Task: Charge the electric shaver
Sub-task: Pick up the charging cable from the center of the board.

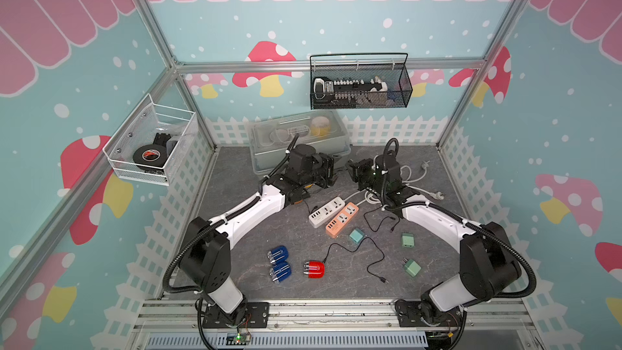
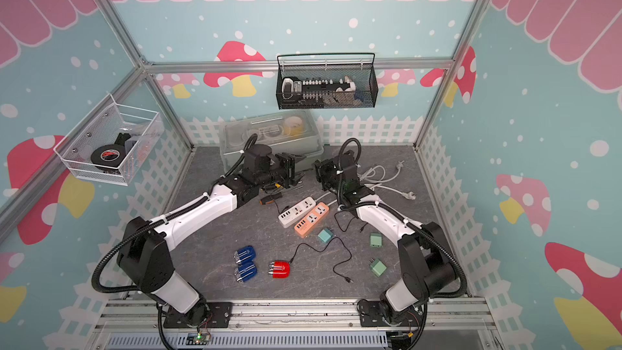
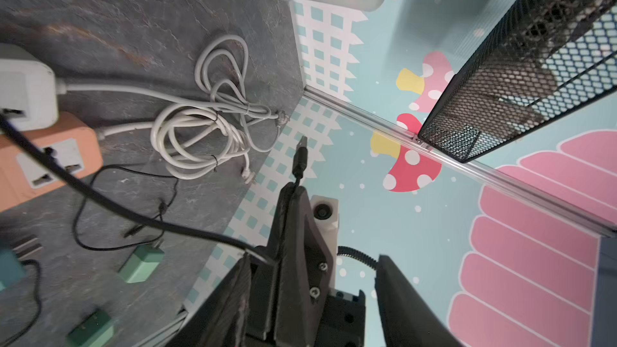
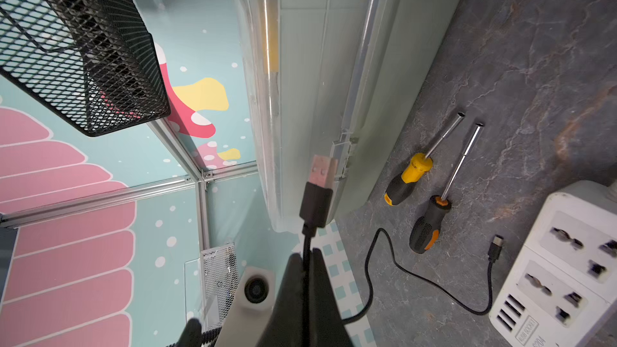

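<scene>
A red shaver (image 1: 314, 270) lies at the table's front with a black cable (image 1: 353, 250) plugged into it. Two blue shavers (image 1: 278, 254) lie beside it. Above the table's back, my right gripper (image 4: 307, 257) is shut on another black USB cable (image 4: 367, 262). Its USB-A plug (image 4: 320, 178) sticks out past the fingertips, and its small end (image 4: 495, 245) rests by the white power strip (image 1: 326, 212). My left gripper (image 3: 315, 257) is open, its jaws standing on either side of the right gripper's fingers (image 3: 300, 245). An orange strip (image 1: 342, 219) lies alongside the white one.
Three green adapters (image 1: 356, 236) (image 1: 408, 240) (image 1: 412, 267) lie right of centre. Two screwdrivers (image 4: 409, 178) (image 4: 430, 221) lie by the lidded plastic box (image 1: 299, 136) at the back. Coiled white cords (image 3: 207, 128) sit back right. A black mesh basket (image 1: 360, 82) hangs on the back wall.
</scene>
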`<state>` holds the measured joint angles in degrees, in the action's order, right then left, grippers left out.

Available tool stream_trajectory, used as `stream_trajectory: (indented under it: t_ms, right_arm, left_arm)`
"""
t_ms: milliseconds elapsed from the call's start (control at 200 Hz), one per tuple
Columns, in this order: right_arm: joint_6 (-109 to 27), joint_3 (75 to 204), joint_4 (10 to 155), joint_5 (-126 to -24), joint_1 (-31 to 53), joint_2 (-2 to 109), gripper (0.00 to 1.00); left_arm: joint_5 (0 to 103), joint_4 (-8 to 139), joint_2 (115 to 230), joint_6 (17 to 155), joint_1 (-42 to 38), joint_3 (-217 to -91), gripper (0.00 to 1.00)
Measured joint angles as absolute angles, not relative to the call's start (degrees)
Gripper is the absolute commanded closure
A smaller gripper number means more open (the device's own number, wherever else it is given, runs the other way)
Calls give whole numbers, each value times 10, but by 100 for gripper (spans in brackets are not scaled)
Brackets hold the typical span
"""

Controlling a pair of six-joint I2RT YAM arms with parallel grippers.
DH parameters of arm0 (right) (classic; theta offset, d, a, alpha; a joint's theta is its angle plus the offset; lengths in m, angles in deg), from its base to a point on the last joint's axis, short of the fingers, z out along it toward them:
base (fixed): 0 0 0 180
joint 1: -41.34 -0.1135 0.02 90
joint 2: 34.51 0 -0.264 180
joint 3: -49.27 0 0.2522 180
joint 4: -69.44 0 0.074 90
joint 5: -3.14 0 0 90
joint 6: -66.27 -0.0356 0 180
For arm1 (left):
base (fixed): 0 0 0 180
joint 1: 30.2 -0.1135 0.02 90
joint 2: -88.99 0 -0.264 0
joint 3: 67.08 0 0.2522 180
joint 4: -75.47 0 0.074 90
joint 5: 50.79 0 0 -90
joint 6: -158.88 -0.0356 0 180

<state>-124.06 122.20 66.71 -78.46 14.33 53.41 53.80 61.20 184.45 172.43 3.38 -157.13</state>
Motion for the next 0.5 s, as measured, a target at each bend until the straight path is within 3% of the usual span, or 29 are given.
stream_trajectory:
  t_ms: [500]
  right_arm:
    - [-1282,1216,634,-799,143,526,100]
  left_arm:
    - [547,616,1852,1750,41,-1571,60]
